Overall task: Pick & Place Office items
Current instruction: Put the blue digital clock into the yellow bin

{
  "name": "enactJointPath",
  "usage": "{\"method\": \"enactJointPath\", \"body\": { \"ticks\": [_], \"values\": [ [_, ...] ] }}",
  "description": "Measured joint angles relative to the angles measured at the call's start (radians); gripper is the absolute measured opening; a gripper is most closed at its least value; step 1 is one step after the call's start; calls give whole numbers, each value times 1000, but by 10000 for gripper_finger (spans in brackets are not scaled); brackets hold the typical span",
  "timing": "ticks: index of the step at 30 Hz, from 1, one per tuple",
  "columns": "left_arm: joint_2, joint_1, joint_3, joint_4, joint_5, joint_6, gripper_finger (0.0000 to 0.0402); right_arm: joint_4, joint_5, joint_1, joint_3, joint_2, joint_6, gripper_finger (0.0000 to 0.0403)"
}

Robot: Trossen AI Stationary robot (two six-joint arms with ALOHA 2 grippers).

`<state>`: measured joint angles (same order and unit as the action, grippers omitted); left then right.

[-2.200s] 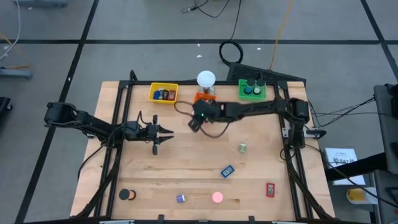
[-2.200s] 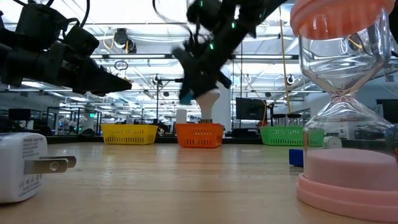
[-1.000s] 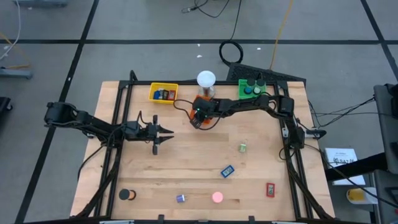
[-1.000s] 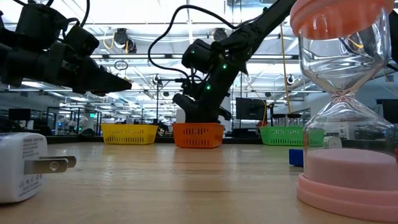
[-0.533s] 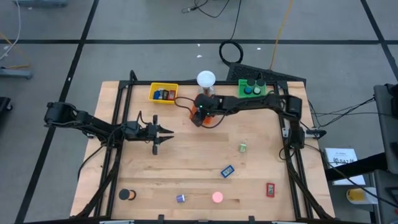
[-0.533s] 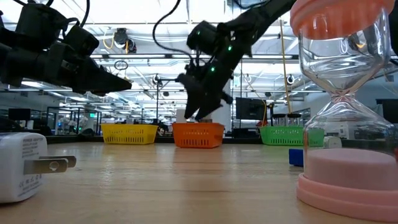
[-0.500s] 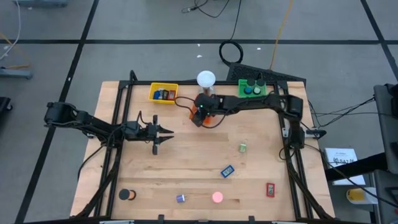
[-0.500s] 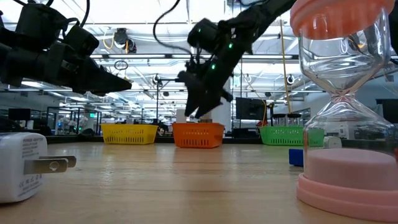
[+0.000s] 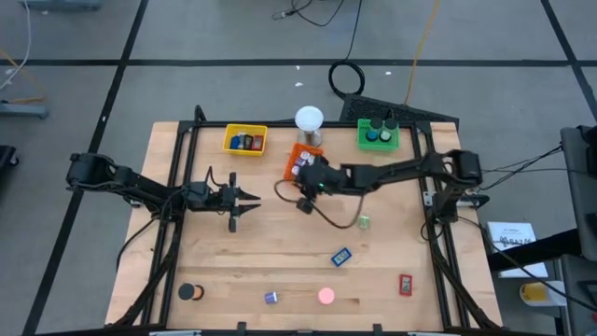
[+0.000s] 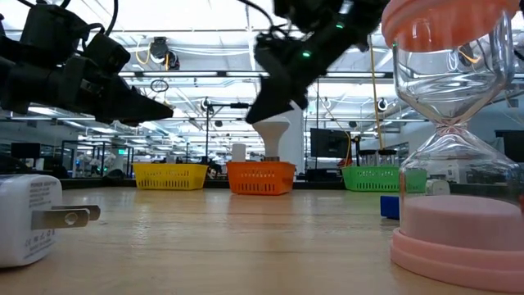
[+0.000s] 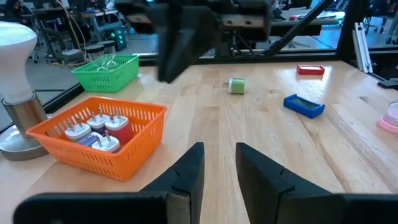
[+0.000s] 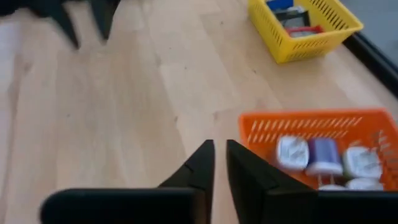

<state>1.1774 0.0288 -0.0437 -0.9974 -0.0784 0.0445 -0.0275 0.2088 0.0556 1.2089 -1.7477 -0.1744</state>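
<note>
The left gripper [image 9: 244, 199] hovered over the desk's [image 9: 280, 252] left half, fingers slightly parted, empty. The right gripper [image 9: 306, 202], nearly closed and empty, hung just beside the orange tray [image 9: 297, 159]. Office items, among them a blue block [image 9: 341, 256] and a red block [image 9: 405, 284], lay scattered along the near side. Its trailing cable could likely snag the tray.

Left arm: reaches in from the worktop's left edge, stretched low and level toward the middle.
Left pincer [image 9: 250, 199]: fingers [image 11: 186, 171] parallel with a narrow gap, holding nothing.
Right arm: extends from the right edge across to the centre, raised above the worktop.
Right pincer [image 9: 303, 201]: fingers [image 12: 202, 163] nearly together, empty.
</note>
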Motion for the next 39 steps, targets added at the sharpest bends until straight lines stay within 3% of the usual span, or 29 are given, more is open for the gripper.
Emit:
{"method": "enactJointPath", "body": {
  "ticks": [3,10,16,27,35,39],
  "values": [
    [0,0,0,0,0,0,90,124,-1,-17,-143,73,-3,4],
    [0,0,0,-10,0,22,90,389,7,-66,-478,280,-101,9],
    [0,1,0,-23,9,-51,90,427,153,-159,-626,405,-145,2],
    [0,31,-14,0,51,-138,90,341,386,-355,-658,453,-214,1],
    [0,125,-14,0,-12,-120,90,188,397,-458,-638,452,-372,2],
    [0,154,-14,0,-67,-118,87,151,393,-509,-593,439,-410,23]
  ]
}}
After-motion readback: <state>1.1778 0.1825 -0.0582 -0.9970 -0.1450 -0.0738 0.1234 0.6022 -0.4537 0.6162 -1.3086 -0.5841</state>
